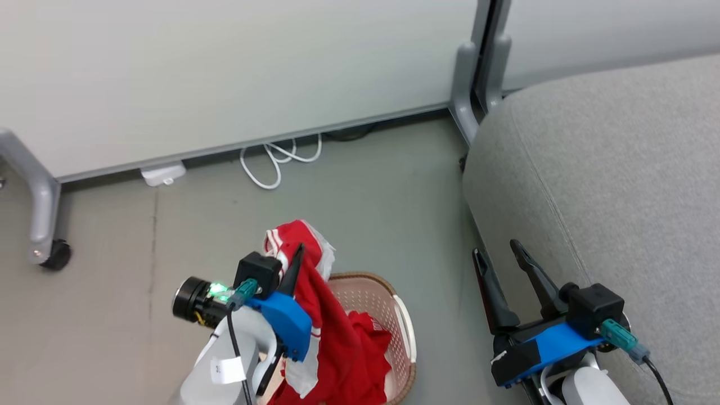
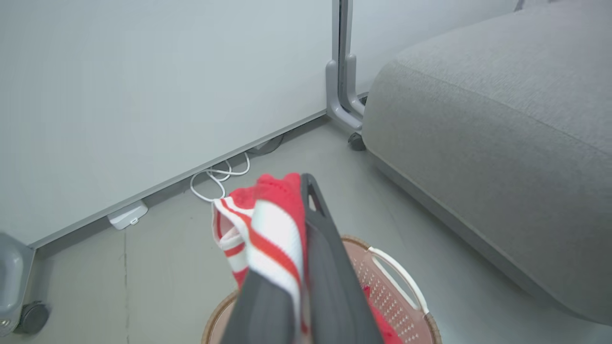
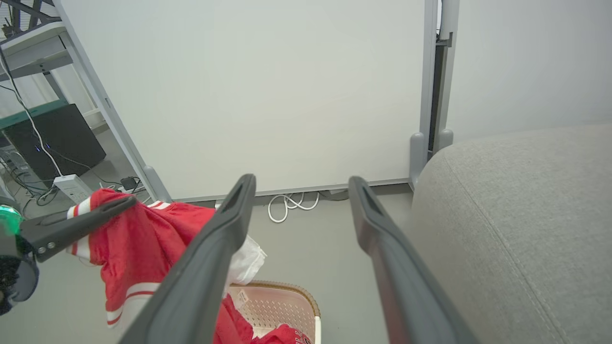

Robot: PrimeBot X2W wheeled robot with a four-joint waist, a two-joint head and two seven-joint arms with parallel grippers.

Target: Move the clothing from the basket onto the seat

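Observation:
A red garment (image 1: 315, 315) with white stripes hangs from my left gripper (image 1: 297, 252), which is shut on its upper edge above the basket (image 1: 388, 315). In the left wrist view the striped fabric (image 2: 267, 224) is pinched between the dark fingers (image 2: 330, 267). More red cloth (image 1: 374, 337) lies inside the cream perforated basket with its brown woven rim. My right gripper (image 1: 500, 253) stands open and holds nothing, beside the front edge of the grey seat (image 1: 607, 169). The right wrist view shows the lifted garment (image 3: 143, 239), the basket (image 3: 282, 306) and the seat (image 3: 526, 215).
A white partition wall (image 1: 225, 67) on grey wheeled legs (image 1: 39, 214) stands behind the basket. A coiled white cable (image 1: 275, 160) and a white plug block (image 1: 163, 173) lie on the grey floor at its foot. Another grey leg (image 1: 464, 84) stands by the seat.

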